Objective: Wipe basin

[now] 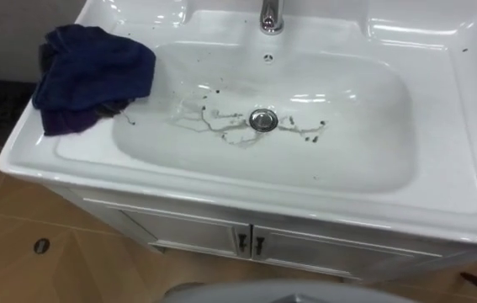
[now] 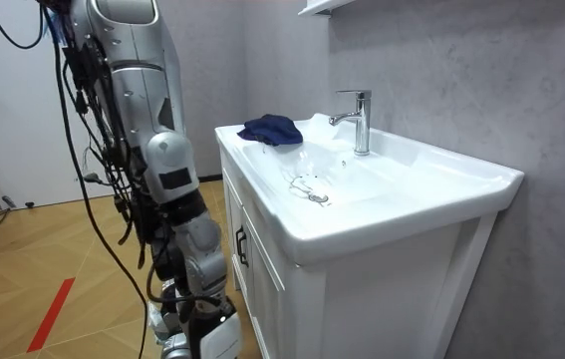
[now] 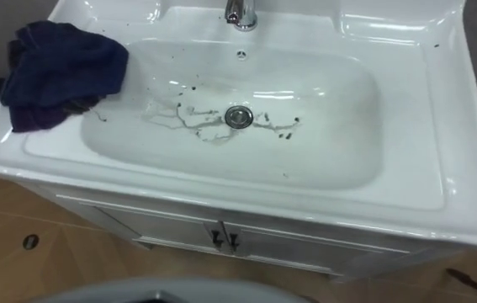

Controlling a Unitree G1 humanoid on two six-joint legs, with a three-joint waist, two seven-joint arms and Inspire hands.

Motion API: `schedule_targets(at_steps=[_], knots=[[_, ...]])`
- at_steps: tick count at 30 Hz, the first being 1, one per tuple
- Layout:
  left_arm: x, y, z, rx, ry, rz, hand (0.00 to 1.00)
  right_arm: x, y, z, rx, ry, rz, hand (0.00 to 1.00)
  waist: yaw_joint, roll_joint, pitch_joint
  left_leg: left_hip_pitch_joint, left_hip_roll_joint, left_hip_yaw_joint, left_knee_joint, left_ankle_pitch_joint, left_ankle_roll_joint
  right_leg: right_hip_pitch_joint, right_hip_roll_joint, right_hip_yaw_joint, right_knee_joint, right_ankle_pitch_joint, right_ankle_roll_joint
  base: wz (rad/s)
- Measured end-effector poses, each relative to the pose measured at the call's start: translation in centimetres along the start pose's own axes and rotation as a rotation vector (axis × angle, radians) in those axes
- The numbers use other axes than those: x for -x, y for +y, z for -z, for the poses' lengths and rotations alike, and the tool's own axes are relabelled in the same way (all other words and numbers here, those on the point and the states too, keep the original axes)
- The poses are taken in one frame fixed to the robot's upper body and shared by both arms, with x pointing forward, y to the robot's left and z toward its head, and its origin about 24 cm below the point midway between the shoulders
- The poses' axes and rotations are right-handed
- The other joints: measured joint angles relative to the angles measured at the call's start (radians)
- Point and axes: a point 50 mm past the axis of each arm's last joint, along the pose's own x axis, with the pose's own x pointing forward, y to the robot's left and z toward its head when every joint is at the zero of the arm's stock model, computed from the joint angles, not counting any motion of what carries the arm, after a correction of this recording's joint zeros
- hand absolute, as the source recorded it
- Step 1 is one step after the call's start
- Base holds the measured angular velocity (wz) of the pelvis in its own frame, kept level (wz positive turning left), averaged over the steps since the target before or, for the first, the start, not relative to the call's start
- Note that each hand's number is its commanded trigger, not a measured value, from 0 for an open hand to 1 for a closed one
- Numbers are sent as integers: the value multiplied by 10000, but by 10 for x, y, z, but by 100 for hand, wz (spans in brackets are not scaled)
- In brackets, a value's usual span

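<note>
Item: white basin (image 1: 364, 143), set in a cabinet (image 1: 305, 252) on a wood-pattern floor (image 1: 11, 252). The robot stands before it on the near side.

Condition: we find it unwiped. Dark streaks and specks (image 1: 209, 118) run left and right of the drain (image 1: 262, 119), with loose specks toward the far left slope. One more lies on the rim at the far right.

Tool: dark blue cloth (image 1: 91, 76), bunched in a heap on the left rim, its near right edge overhanging the bowl. Nothing touches it.

Fitting: chrome tap (image 1: 270, 15), far centre, above the overflow hole.

Hands: in the room view an arm hangs by the robot's side, and by the body we take its hand to be the right hand (image 2: 202, 321), low beside the cabinet and well apart from the cloth. We cannot tell the state of either hand.

Progress: we judge the task to be at its start. Nothing is done. What is left: take the cloth, carry it into the bowl, rub the marks around the drain, then clear the slopes and rim.
</note>
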Motion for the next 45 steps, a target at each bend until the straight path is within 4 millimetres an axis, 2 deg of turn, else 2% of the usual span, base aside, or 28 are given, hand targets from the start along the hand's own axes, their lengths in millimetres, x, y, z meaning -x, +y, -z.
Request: schedule_targets(at_steps=[2, 3, 5, 6, 8, 10, 11, 13, 18, 20, 23, 24, 25, 28, 31, 35, 38, 40, 45], knots=[[0, 6, -6, 308, -384, -630, 0, 1, -4, 0, 21, -93, 199, 0, 74, 3, -3, -70, -58, -106, 41, 0, 1, -9, -9, -46, 31, -70, 23, 19], [1, 9, -16, 539, -812, -978, 0, 1, -6, 1, -52, -137, 310, 0, 53, 5, -8, -107, -78, -204, 84, 0, 1, -37, -27, -89, 38, -80, 27, 16], [5, 16, -30, 950, -1564, -1718, 0, 1, -9, 1, -80, -227, 475, 0, 225, 66, -53, -138, -83, -253, 112, 0, 1, -83, -43, -171, 54, -80, 28, 7], [7, 21, -40, 1383, -2109, -2217, 0, 2, -10, 1, -58, -277, 560, 0, 292, 31, -45, -140, -82, -259, 104, 2, 2, -87, -75, -190, 72, -80, 27, 0], [12, 28, -51, 2052, -2744, -2864, 0, 2, -13, -1, -33, -431, 772, 0, 433, 93, -74, -126, -85, -252, 105, 3, 3, -86, -67, -223, 161, -80, 28, 0], [22, 39, -77, 3095, -3826, -3609, 0, 2, -14, -2, -57, -665, 894, 0, 591, 87, -88, -129, -87, -275, 102, 3, 3, -100, -65, -216, 195, -90, 24, 0], [26, 43, -83, 3388, -4108, -3831, 0, 3, -14, -3, -68, -712, 910, 0, 640, 77, -93, -137, -87, -273, 97, 3, 3, -125, -67, -211, 192, -90, 24, 0], [45, 59, -111, 4589, -5596, -4818, 0, 3, -15, -2, -9, -827, 1026, 0, 745, 56, -110, -186, -95, -285, 78, 4, 3, -209, -76, -216, 203, -91, 23, 0], [84, 84, -148, 6117, -7963, -6303, 0, 2, -13, 3, 26, -892, 990, 0, 912, 184, -165, -167, -99, -277, 85, 3, 9, -215, -61, -151, 212, -78, 37, -3], [103, 93, -161, 6655, -8928, -6750, 0, 2, -13, 5, -37, -899, 992, 0, 900, 262, -166, -168, -103, -314, 88, 2, 9, -206, -56, -165, 212, -75, 36, 2], [139, 112, -186, 7496, -10933, -7270, 0, 2, -12, 8, 9, -799, 984, 0, 800, 538, -158, -184, -109, -364, 97, 2, 9, -208, -58, -189, 241, -73, 38, 3], [145, 114, -190, 7558, -11244, -7369, 0, 2, -11, 9, 34, -760, 970, 0, 784, 589, -151, -181, -112, -365, 95, 2, 10, -214, -58, -172, 249, -73, 38, 0], [156, 117, -196, 7665, -11839, -7570, 0, 2, -10, 14, 24, -651, 933, 0, 817, 628, -101, -175, -111, -344, 68, 1, 11, -251, -60, -138, 279, -73, 38, -7], [179, 126, -200, 7961, -13033, -8017, 0, 1, -10, 16, 20, -631, 890, 0, 725, 771, -99, -88, -96, -203, 13, 2, 11, -287, -48, 45, 358, -75, 38, -17], [194, 128, -202, 8163, -13950, -8009, 0, 2, -10, 16, 8, -703, 816, 0, 538, 752, -88, -85, -111, -170, 36, 4, 12, -297, -53, 70, 367, -87, 24, -5], [197, 126, -204, 7975, -14217, -8086, 0, 1, -8, 19, 124, -565, 740, 0, 379, 667, -79, -61, -95, -50, 64, 4, 11, -372, -30, 312, 374, -105, 10, -14], [201, 123, -205, 7681, -14514, -8156, 0, 1, -6, 21, 80, -518, 713, 0, 172, 602, -40, -102, -90, -40, 94, 3, 12, -396, -27, 350, 367, -107, 14, -2], [209, 114, -209, 7367, -15048, -7935, 0, 0, -3, 24, 65, -404, 642, 0, 15, 535, -23, -113, -85, -57, 85, 1, 15, -392, -26, 368, 351, -102, 25, 0], [215, 99, -216, 6587, -15612, -7584, 0, 0, -1, 28, 51, -271, 524, 0, -332, 516, -3, -100, -84, -81, 26, -1, 18, -403, -7, 405, 345, -87, 35, -1]])
